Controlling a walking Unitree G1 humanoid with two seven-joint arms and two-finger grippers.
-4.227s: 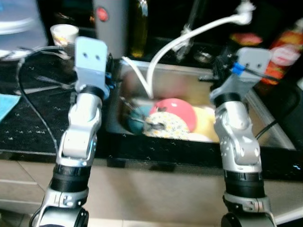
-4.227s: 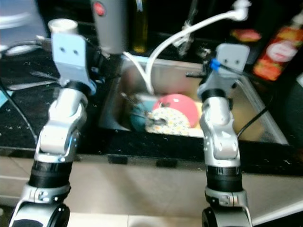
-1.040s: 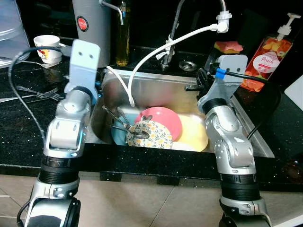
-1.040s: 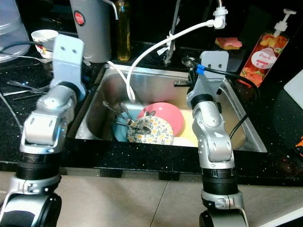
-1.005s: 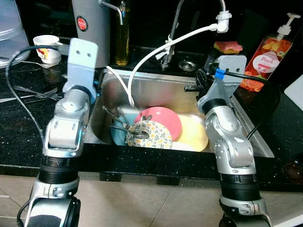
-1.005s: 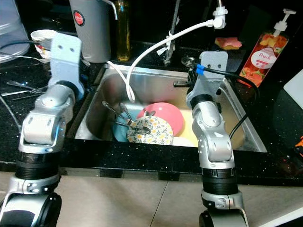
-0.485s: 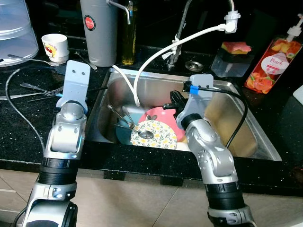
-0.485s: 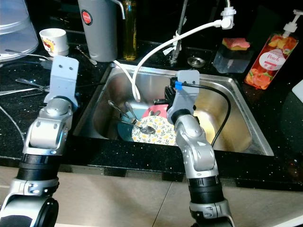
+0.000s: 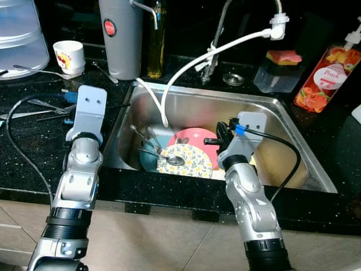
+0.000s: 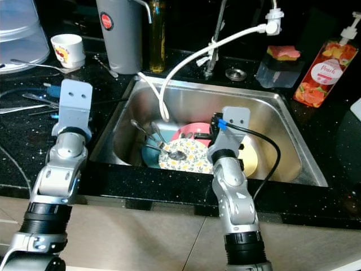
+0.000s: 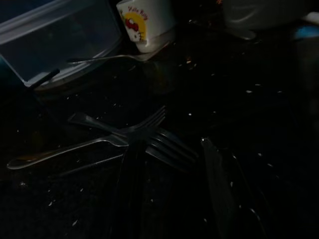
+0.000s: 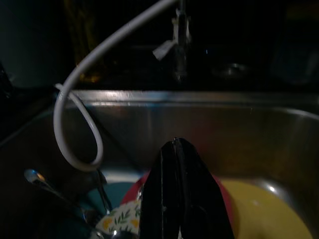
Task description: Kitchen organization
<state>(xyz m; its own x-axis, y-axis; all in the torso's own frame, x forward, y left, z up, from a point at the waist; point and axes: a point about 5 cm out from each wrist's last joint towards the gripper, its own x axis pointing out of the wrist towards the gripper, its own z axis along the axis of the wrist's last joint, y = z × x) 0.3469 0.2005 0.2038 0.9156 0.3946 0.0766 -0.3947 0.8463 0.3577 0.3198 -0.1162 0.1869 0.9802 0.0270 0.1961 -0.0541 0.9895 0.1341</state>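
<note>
Judging from how things lie, you're barely into this one: the sink [image 9: 293, 180] is loaded with a floral plate [image 9: 186, 162] at the near edge with a spoon [image 9: 172, 160] on it, a pink bowl [image 9: 194, 138] just behind, a teal bowl [image 9: 148, 161] to the left with utensils sticking out, and a yellow plate [image 10: 248, 161] to the right, none of it lifted. Your right gripper [image 12: 182, 199] hangs over the pink bowl and yellow plate with its black fingers pressed together and nothing between them, so you'll need to spread them before any grab. The left gripper sits over the counter left of the sink; I can't tell how its fingers stand, but its wrist camera looks down at crossed forks [image 11: 144, 137] on the dark stone, with a cartoon cup [image 11: 144, 20] and a clear lid [image 11: 60, 40] farther off. So dishes and loose cutlery all remain to be sorted, I'd say. Surface is a black speckled counter [image 9: 34, 147] with a steel basin set in; a white hose [image 9: 225, 48] loops from the tap into the sink. Along the far side there's a grey canister [image 9: 121, 34], an oil bottle [image 9: 157, 39], a sponge tub [image 9: 276, 70] and a peach soap bottle [image 9: 330, 73]. Beige cabinet fronts run below the counter edge.
</note>
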